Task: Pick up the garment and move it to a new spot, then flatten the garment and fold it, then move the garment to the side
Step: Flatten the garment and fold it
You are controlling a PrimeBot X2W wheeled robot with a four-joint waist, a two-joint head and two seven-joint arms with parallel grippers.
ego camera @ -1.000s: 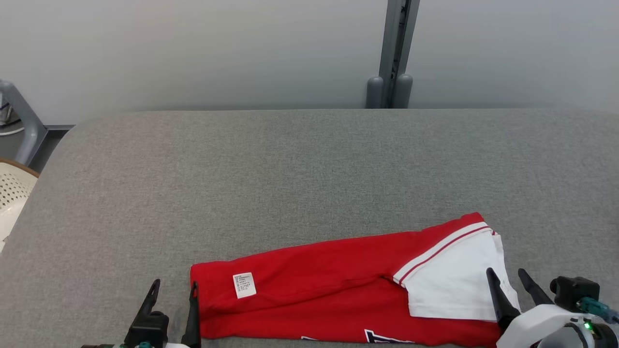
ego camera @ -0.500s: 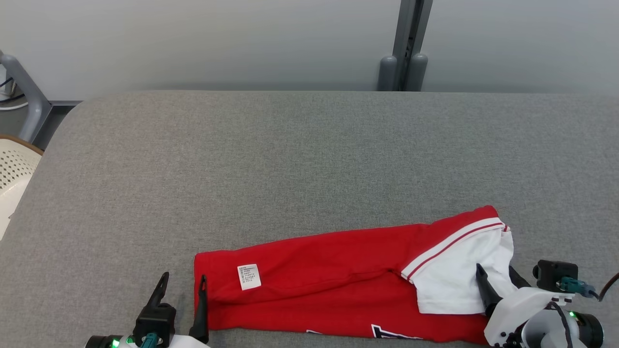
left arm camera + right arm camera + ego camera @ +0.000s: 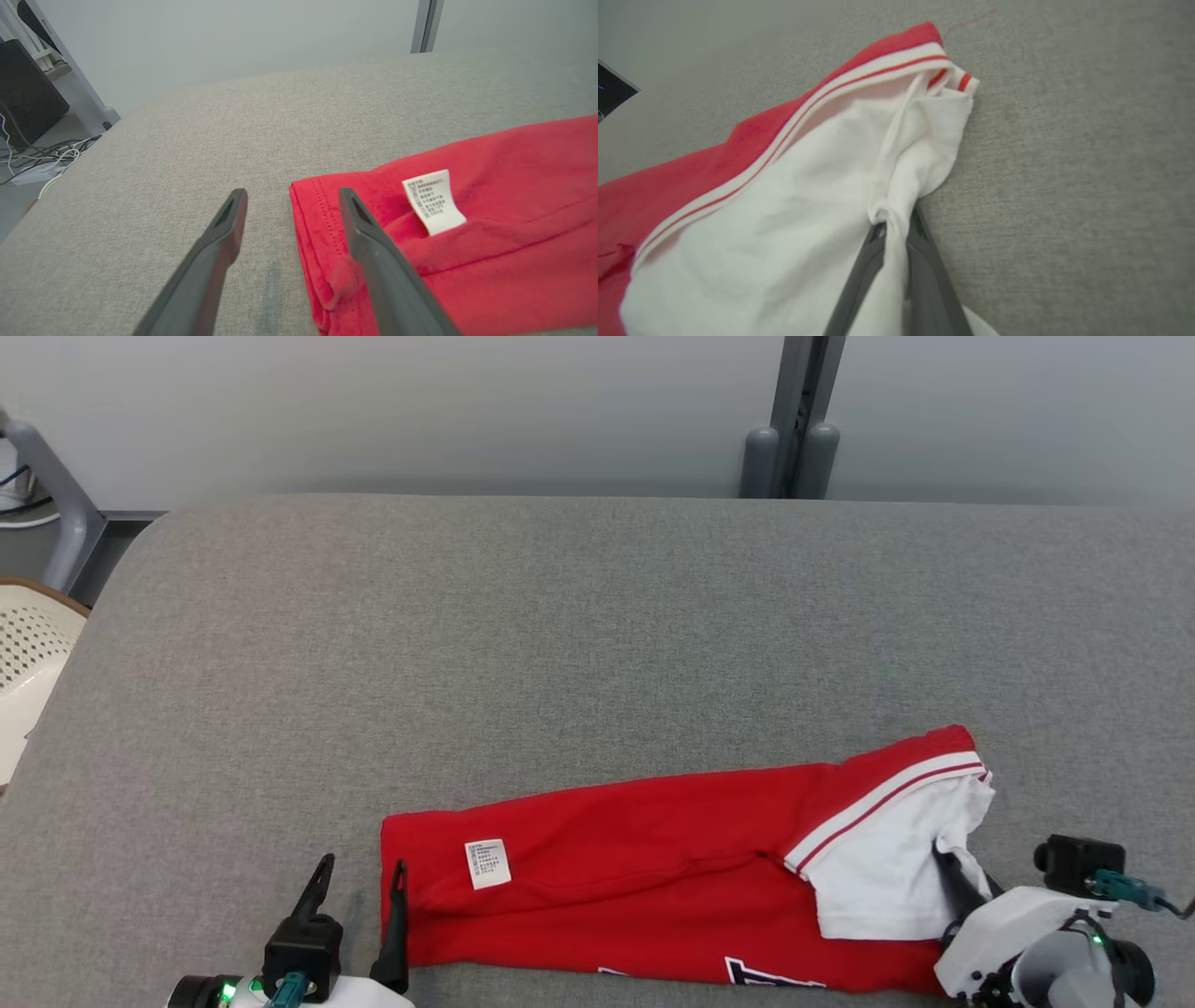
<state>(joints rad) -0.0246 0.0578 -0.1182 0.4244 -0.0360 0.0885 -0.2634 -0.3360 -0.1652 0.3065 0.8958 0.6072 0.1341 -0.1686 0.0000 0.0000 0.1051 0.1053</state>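
Garment (image 3: 653, 877), red, lying long at near edge of grey surface (image 3: 597, 644): right end effector (image 3: 896, 224) pinched on white sleeve (image 3: 887, 868), left end effector (image 3: 292, 191) wide astride red hem (image 3: 303, 219); keep left open, then lift and fold the sleeve end over with right alone.

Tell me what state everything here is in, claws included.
Garment: folded lengthwise, lying on the grey table.
Label: flat, print facing up.
Left claw: open, straddling the garment's hem.
Right claw: shut, pinching the white sleeve.
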